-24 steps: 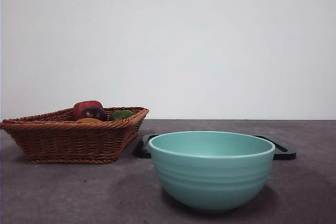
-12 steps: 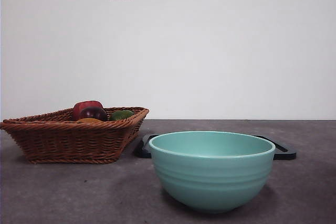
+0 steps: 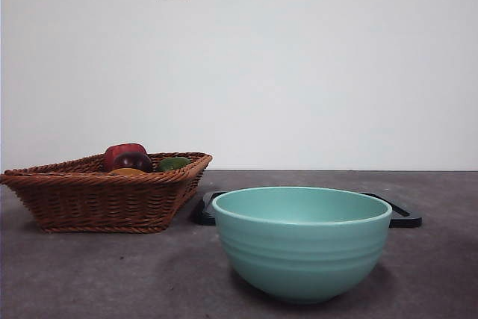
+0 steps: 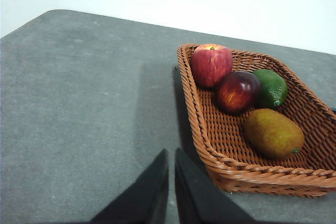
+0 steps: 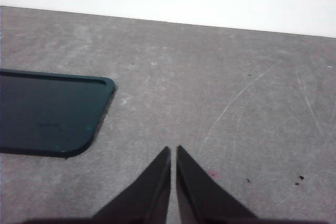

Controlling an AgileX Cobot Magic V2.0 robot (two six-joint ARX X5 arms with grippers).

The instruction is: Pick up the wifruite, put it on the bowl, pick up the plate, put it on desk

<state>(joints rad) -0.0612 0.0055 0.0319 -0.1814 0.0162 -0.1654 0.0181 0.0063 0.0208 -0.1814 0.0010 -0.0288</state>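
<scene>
Front view: the mint-green bowl (image 3: 302, 243) stands upright and empty near the front edge of the dark grey bench (image 3: 89, 274). Behind it lies a flat dark tray (image 3: 403, 217), its ends showing on both sides of the bowl. A brown wicker basket (image 3: 104, 196) sits toward the left side, just beside the tray's left end.

The basket holds four fruits. In the left wrist view the orange-brown wifruite (image 4: 273, 133) lies on the basket floor, near the woven rim on the camera's side. A dark red-purple fruit (image 4: 237, 91) rests between a red apple (image 4: 211, 64) and a green fruit (image 4: 271, 88), touching both as far as can be seen. The wifruite lies just beside the green fruit and the dark one.

The left gripper (image 4: 170, 179) hangs over bare bench just outside the basket's rim, its jaws nearly together and holding nothing. The right gripper (image 5: 174, 174) is over bare bench beside a rounded corner of the tray, its jaws likewise almost closed and empty.
</scene>
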